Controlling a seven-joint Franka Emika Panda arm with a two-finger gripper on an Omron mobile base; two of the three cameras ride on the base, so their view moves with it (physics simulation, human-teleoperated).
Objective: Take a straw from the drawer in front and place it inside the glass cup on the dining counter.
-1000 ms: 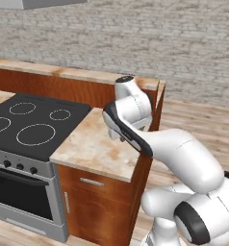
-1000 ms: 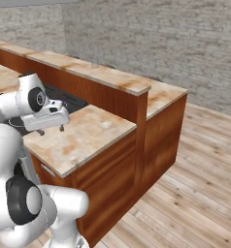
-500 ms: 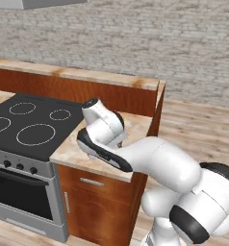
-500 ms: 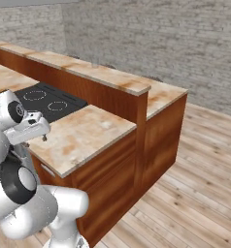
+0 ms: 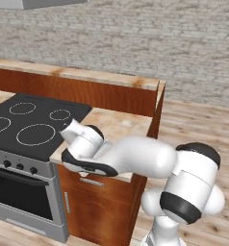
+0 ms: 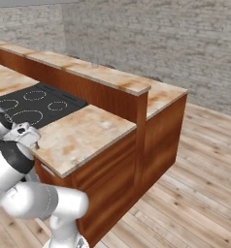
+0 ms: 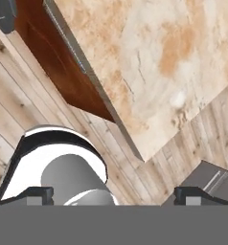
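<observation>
Fingertips of the white arm's two-finger end effector (image 7: pixel 113 195) stand wide apart and empty above the small beige marbled desk's (image 7: pixel 154 62) front edge, under which the shut reddish-brown wooden drawer (image 7: pixel 58 62), presumably hiding the straw, runs lengthwise.

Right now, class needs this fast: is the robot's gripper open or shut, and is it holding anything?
Gripper: open, fingers set wide apart, holding nothing; it points down at the small marbled counter above the closed drawer.
</observation>
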